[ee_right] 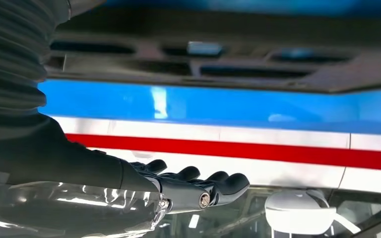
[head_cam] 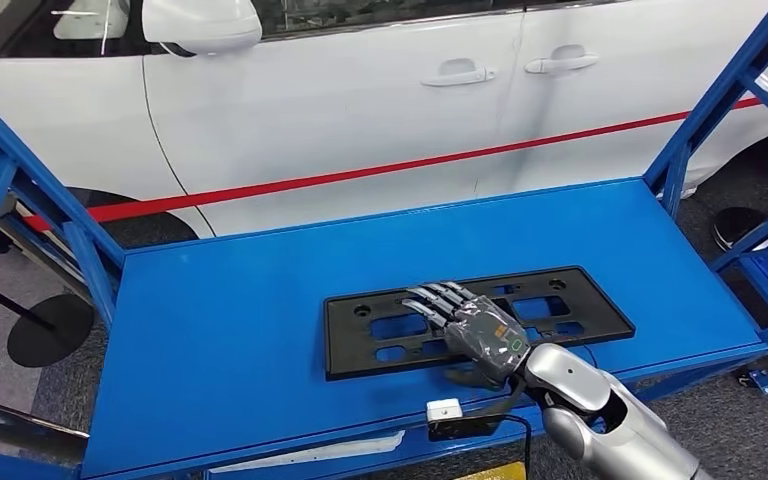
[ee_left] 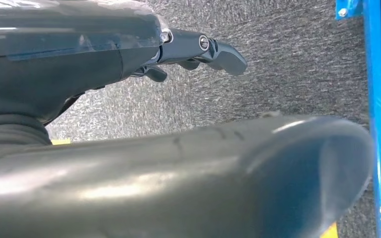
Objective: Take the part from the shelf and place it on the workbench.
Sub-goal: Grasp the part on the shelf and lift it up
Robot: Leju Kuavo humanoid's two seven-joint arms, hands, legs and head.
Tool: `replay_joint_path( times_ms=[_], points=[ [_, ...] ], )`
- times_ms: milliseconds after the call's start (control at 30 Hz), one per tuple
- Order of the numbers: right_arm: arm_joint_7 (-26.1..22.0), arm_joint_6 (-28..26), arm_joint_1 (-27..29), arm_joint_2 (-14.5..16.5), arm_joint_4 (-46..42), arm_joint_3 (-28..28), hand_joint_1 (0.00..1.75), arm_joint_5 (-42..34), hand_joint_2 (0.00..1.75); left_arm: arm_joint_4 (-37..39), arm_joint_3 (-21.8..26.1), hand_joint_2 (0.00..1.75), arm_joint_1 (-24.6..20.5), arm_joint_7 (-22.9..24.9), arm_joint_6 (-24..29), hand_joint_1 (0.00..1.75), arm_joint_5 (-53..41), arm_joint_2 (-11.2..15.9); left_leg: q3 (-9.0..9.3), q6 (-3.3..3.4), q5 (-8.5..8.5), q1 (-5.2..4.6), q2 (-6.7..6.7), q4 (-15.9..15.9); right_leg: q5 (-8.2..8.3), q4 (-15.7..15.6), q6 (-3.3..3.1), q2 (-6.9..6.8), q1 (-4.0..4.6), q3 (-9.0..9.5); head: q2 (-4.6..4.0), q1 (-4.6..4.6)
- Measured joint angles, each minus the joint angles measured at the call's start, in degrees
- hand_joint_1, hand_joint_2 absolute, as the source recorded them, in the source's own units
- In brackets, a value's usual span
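The part, a flat black rectangular frame (head_cam: 345, 340) with several cutouts, lies on the blue workbench (head_cam: 220, 330) right of its middle, near the front edge. My right hand (head_cam: 475, 328) is stretched out flat over the part's middle, fingers straight and apart, holding nothing. In the right wrist view a gap separates the hand (ee_right: 178, 186) from the part (ee_right: 144, 29). My left hand (ee_left: 188, 49) hangs beside the bench over grey carpet, fingers loosely extended and empty.
A white car (head_cam: 340, 100) with a red barrier belt in front stands right behind the bench. Blue slanted frame posts (head_cam: 720, 100) flank both ends. A small white-topped device (head_cam: 445, 412) with a cable is mounted on my right wrist. A round black base (head_cam: 50, 330) lies on the floor at the left.
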Motion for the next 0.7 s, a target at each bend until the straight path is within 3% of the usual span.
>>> replay_joint_path(
  times_ms=[67, 200, 233, 333, 367, 400, 433, 500, 533, 567, 700],
  points=[
    [-0.01, 0.21, -0.78, 0.0, 0.35, 0.46, 0.0, -0.25, 1.75, 0.0, 0.0, 0.0, -0.06, -0.04, 0.0, 0.0, 0.0, 0.07, -0.26, -0.6, -0.27, -0.17, -0.11, 0.38, 0.92, -4.08, -0.37, 0.07, 0.12, 1.76, 0.0, -0.05],
    [-0.01, 0.36, -1.57, -0.01, 0.92, 1.29, 0.0, -0.74, 1.75, 0.0, 0.0, 0.0, -0.08, -0.26, 0.03, 0.0, 0.02, 0.21, -0.83, -1.88, -1.33, -0.01, -0.13, 1.61, 0.96, -4.49, -1.88, 0.13, 0.24, 1.75, 0.0, -0.1],
    [-0.01, 0.53, -1.92, -0.03, 1.02, 1.48, 0.0, -1.04, 1.75, 0.0, 0.01, 0.0, -0.09, -0.44, 0.05, 0.0, 0.08, 0.24, -1.74, -2.12, -2.65, 0.06, -0.12, 3.71, 1.01, -4.61, -2.25, 0.1, 0.21, 1.82, 0.0, -0.11],
    [-0.51, 1.72, -2.81, -0.26, 1.36, 2.16, 0.0, -2.7, 1.75, 0.0, 0.16, 0.0, -0.06, -1.4, 0.08, 0.0, 0.65, 0.42, -6.93, -2.39, -7.58, 0.12, -0.09, 14.64, 0.92, -4.6, -2.79, 0.01, 0.47, 1.86, 0.0, -0.13],
    [-0.82, 2.31, -3.21, -0.34, 1.52, 2.56, 0.0, -3.43, 1.75, 0.0, 0.32, 0.0, -0.03, -1.88, 0.08, 0.0, 1.04, 0.52, -8.09, -2.38, -7.89, 0.12, -0.09, 16.84, 0.88, -4.55, -2.85, 0.01, 0.58, 1.87, 0.0, -0.13],
    [-1.16, 2.91, -3.78, -0.39, 1.72, 3.04, 0.0, -4.12, 1.75, 0.0, 0.51, 0.0, -0.02, -2.41, 0.08, 0.0, 1.49, 0.65, -8.25, -2.3, -7.1, 0.12, -0.09, 16.89, 0.84, -4.5, -2.89, 0.06, 0.67, 1.89, 0.0, -0.13],
    [-1.49, 3.56, -4.53, -0.42, 1.96, 3.59, 0.0, -4.78, 1.75, 0.0, 0.72, 0.0, -0.03, -3.01, 0.08, 0.0, 1.97, 0.83, -7.4, -2.15, -5.37, 0.12, -0.09, 14.8, 0.81, -4.43, -2.91, 0.14, 0.73, 1.94, 0.0, -0.13],
    [-1.97, 4.97, -6.4, -0.42, 2.65, 4.89, 0.0, -5.95, 1.75, -0.01, 1.14, 0.0, -0.17, -4.25, 0.01, 0.0, 2.84, 1.33, -4.01, -1.65, -1.41, 0.0, -0.09, 7.18, 0.69, -4.31, -2.81, 0.3, 0.89, 2.04, 0.0, -0.13],
    [-2.23, 5.78, -7.38, -0.42, 3.2, 5.69, 0.0, -6.57, 1.75, -0.02, 1.38, 0.0, -0.29, -4.91, -0.08, 0.0, 3.19, 1.63, -2.6, -1.4, -0.3, -0.1, -0.1, 3.99, 0.65, -4.22, -2.65, 0.36, 0.99, 1.99, 0.0, -0.11],
    [-2.48, 6.54, -8.27, -0.41, 3.85, 6.53, 0.0, -7.18, 1.75, -0.02, 1.63, 0.0, -0.4, -5.52, -0.21, 0.0, 3.52, 1.87, -1.81, -1.19, 0.16, -0.21, -0.14, 2.06, 0.66, -4.17, -2.43, 0.37, 1.06, 1.9, 0.0, -0.09],
    [-3.31, 8.25, -10.36, -0.13, 6.36, 8.91, 0.0, -9.7, 1.75, -0.02, 2.27, 0.0, -0.43, -6.91, -0.68, 0.0, 4.27, 2.45, -1.37, -0.23, 0.48, -0.08, -0.3, 0.58, 0.33, -3.77, -1.33, 0.19, 0.98, 1.61, 0.0, -0.05]
  ],
)
